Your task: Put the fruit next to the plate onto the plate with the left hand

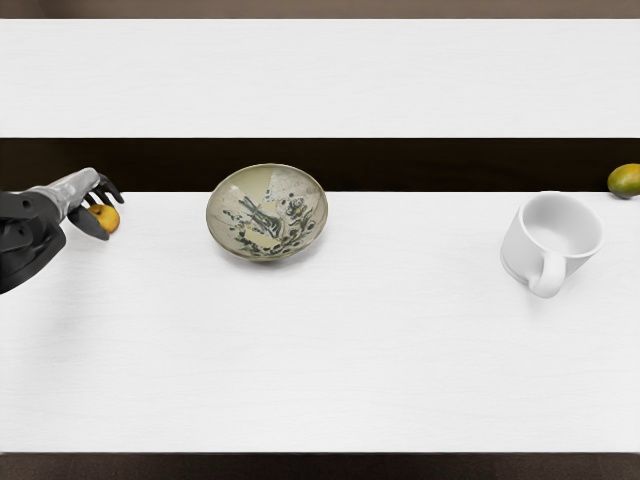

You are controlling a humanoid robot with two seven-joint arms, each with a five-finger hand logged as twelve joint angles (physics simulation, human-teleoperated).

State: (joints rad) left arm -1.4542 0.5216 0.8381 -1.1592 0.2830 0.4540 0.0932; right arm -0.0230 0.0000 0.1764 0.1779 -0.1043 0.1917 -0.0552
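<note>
Fingers (110,187) of left hand (85,202) clamped around orange fruit (108,218), left of patterned plate (267,211).

The left arm (25,245) has a dark grey, smooth, rounded shell, and the left hand (88,200) is shiny silver-grey on top and black at its end.

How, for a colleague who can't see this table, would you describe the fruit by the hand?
Start at the patterned plate on the white table and look left, towards the table's edge. There, right by the left hand, sits an orange fruit; the only other fruit is greenish and far right, beyond the white mug.
</note>
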